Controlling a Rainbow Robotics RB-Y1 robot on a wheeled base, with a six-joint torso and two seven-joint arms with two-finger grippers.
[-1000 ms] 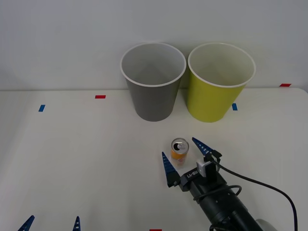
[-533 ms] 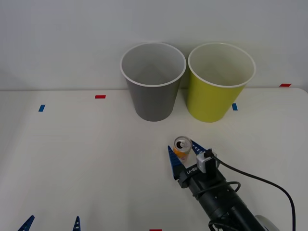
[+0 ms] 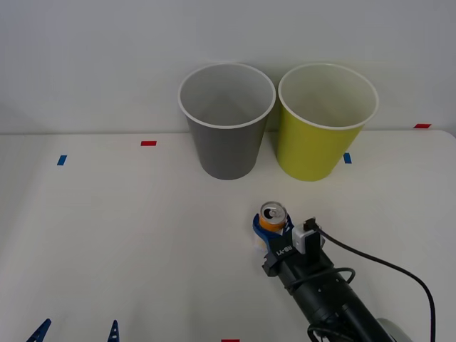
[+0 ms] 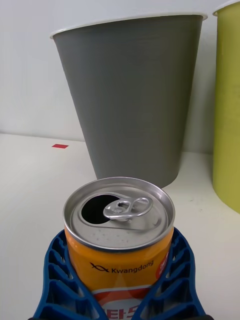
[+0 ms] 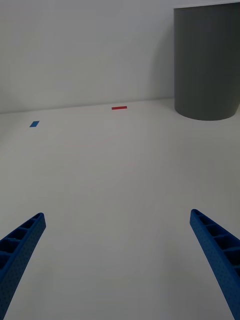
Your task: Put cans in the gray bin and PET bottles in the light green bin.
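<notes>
Orange can [image 4: 120,245] with silver top, gray bin [image 3: 226,121], yellow-green bin [image 3: 326,122], blue ribbed tool [image 3: 271,229]

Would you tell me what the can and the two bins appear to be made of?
The can looks like aluminium: a brushed silver top with pull tab and a glossy printed orange wall. The gray bin and light green bin look like matte moulded plastic with thin white rims, though coated paper is possible.

can [image 4: 120,240]: metal, brushed silver top with a shiny pull tab; glossy orange and white printed wall
gray bin [image 3: 226,121]: looks like plastic, matt gray wall with faint vertical streaks, smooth white rim
light green bin [image 3: 326,121]: looks like plastic, matt yellow-green wall, cream inside
right gripper [image 3: 271,229]: fingers of ribbed blue plastic, matt
left gripper [image 5: 120,265]: same ribbed blue plastic
table [image 3: 128,235]: smooth, matt, off-white
</notes>
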